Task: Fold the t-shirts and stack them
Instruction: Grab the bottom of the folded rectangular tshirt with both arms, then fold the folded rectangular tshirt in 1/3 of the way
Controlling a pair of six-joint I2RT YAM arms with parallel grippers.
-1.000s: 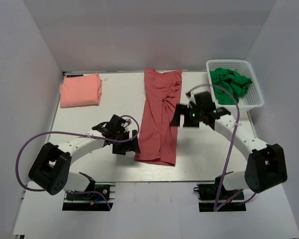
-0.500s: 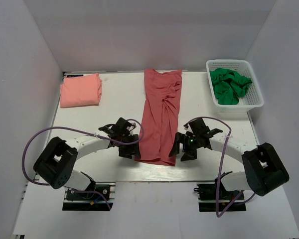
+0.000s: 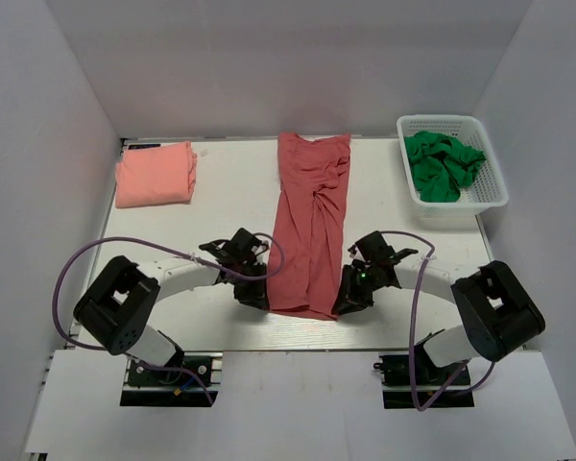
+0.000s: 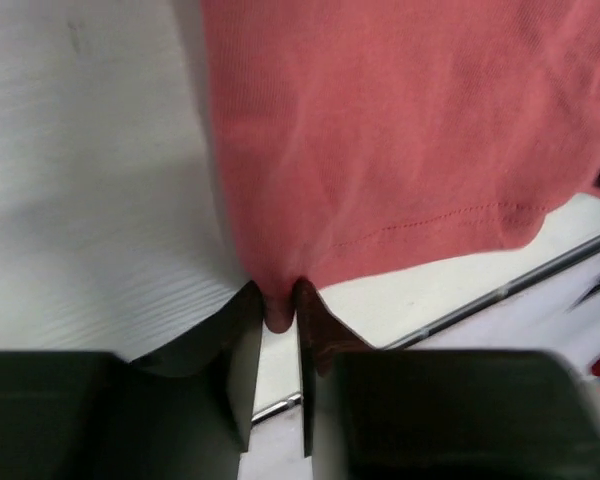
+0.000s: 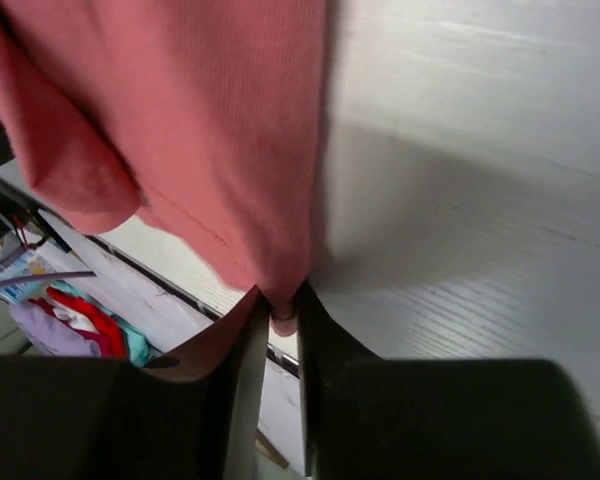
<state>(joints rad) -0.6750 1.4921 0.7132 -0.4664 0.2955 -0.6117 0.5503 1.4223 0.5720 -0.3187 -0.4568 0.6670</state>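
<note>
Red tee ctr — pink tee far L

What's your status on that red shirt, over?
Left gripper shut on brick-red shirt, near-left corner. Right gripper shut on its near-right corner. Salmon-pink shirt folded far left, apart.

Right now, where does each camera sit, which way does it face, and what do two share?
Top external: above and behind the arms, facing down at the table; both arms show, left gripper and right gripper on the brick-red t-shirt.
Left wrist: on that arm, facing along its fingers pinching one near shirt corner.
Right wrist: likewise, fingers pinching the other corner.
Shared: both wrist views show the shirt's hem.
</note>
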